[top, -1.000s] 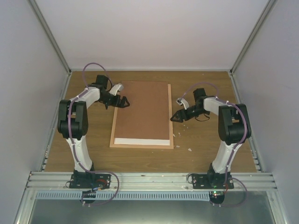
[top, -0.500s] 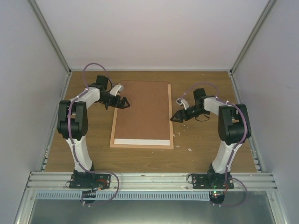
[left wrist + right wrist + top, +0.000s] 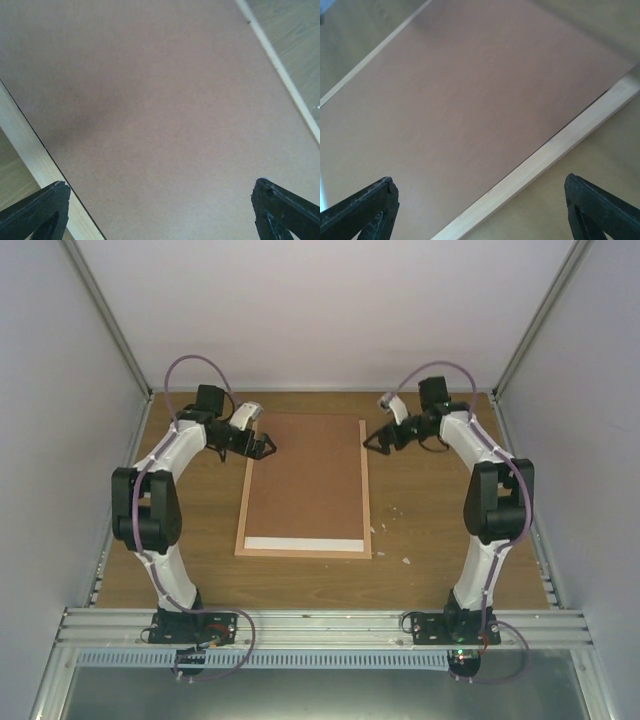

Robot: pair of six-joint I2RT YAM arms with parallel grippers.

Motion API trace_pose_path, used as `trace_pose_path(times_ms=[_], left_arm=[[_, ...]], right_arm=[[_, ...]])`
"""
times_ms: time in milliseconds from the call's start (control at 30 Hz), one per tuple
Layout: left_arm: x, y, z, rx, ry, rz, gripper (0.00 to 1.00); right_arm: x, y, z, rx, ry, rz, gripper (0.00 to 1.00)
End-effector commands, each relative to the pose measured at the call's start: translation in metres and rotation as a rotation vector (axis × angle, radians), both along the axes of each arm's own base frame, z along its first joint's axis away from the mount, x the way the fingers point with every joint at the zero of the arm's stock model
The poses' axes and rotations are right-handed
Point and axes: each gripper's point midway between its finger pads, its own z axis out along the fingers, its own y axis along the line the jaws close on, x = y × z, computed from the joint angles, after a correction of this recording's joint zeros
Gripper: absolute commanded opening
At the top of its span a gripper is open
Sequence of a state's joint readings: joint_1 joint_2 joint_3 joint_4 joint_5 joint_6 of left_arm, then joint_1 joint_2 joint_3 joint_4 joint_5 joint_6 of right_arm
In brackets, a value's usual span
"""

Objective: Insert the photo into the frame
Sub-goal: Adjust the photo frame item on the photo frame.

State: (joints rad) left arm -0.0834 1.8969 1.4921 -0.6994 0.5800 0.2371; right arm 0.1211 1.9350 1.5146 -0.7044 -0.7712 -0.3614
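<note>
Near end: a white strip (image 3: pixel 303 543), likely the photo's border, peeks from under the brown backing board (image 3: pixel 305 480) lying in the frame (image 3: pixel 242 510) on the counter (image 3: pixel 430 560). Far end: left jaws and right jaws spread wide, empty, over its corners. Risk: pinching rail with board drags everything askew.

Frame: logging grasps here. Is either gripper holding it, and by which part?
Nothing is held. The left gripper and right gripper stand open near the frame's far corners, jaws empty.
</note>
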Motion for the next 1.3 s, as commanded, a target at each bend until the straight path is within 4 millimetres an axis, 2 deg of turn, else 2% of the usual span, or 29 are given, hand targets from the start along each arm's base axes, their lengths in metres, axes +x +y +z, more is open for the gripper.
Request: trace_pose_path(times_ms=[0, 133, 233, 300, 433, 600, 700, 800, 867, 1000, 1067, 1200, 1267], left_arm=[[-0.012, -0.016, 0.043, -0.002, -0.217, -0.116, 0.99], [-0.051, -0.037, 0.053, 0.096, -0.343, -0.286, 0.99], [-0.085, -0.050, 0.048, 0.145, -0.370, -0.396, 0.99], [-0.106, -0.055, 0.041, 0.164, -0.358, -0.445, 0.99], [-0.133, -0.062, 0.032, 0.183, -0.333, -0.483, 0.99], [-0.152, -0.072, 0.023, 0.192, -0.341, -0.508, 0.99], [-0.163, -0.080, 0.013, 0.200, -0.325, -0.534, 0.99], [-0.179, -0.088, -0.003, 0.242, -0.324, -0.585, 0.99], [-0.194, -0.097, -0.012, 0.287, -0.355, -0.644, 0.99], [-0.212, -0.101, -0.023, 0.348, -0.408, -0.708, 0.99], [-0.220, -0.102, -0.027, 0.361, -0.409, -0.734, 0.99], [-0.222, -0.099, -0.024, 0.369, -0.403, -0.699, 0.99], [-0.209, -0.094, -0.014, 0.351, -0.410, -0.633, 0.99]], right_arm=[[0.060, -0.012, 0.008, -0.098, -0.104, -0.074, 0.92], [0.118, -0.018, 0.018, -0.134, -0.179, -0.170, 0.97], [0.154, -0.019, 0.023, -0.188, -0.268, -0.228, 1.00], [0.174, -0.020, 0.017, -0.263, -0.328, -0.264, 1.00], [0.203, -0.022, 0.004, -0.364, -0.406, -0.317, 1.00], [0.228, -0.024, -0.013, -0.388, -0.435, -0.392, 1.00], [0.239, -0.022, -0.018, -0.367, -0.442, -0.427, 1.00], [0.245, -0.012, -0.023, -0.342, -0.461, -0.433, 1.00], [0.247, -0.002, -0.028, -0.336, -0.473, -0.423, 1.00], [0.247, 0.023, -0.036, -0.359, -0.524, -0.388, 1.00], [0.248, 0.029, -0.038, -0.370, -0.544, -0.381, 1.00], [0.248, 0.035, -0.034, -0.360, -0.556, -0.372, 1.00], [0.246, 0.037, -0.032, -0.358, -0.554, -0.357, 1.00]])
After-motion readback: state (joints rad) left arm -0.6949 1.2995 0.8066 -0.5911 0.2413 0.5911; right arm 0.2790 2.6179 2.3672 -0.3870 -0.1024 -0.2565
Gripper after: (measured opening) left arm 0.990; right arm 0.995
